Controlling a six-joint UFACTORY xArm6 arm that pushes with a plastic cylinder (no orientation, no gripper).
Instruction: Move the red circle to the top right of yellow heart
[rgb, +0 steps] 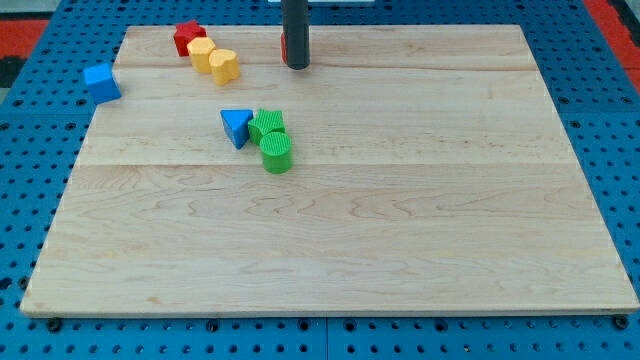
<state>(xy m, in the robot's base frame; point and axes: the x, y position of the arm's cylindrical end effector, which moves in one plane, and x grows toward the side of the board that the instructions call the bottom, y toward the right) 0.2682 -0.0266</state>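
My tip (296, 65) rests on the board near the view's top, right of the yellow blocks. A sliver of a red block (283, 46) shows at the rod's left edge, mostly hidden behind the rod; its shape cannot be made out. The yellow heart (225, 65) lies to the left of my tip, touching a second yellow block (202, 52) on its upper left. Another red block (187, 37) touches that second yellow block at the view's top left.
A blue block (101, 81) sits at the board's left edge. A blue triangle (236, 126) touches a green block (267, 124), with a green cylinder (277, 152) just below it. The wooden board (400, 220) lies on a blue pegboard.
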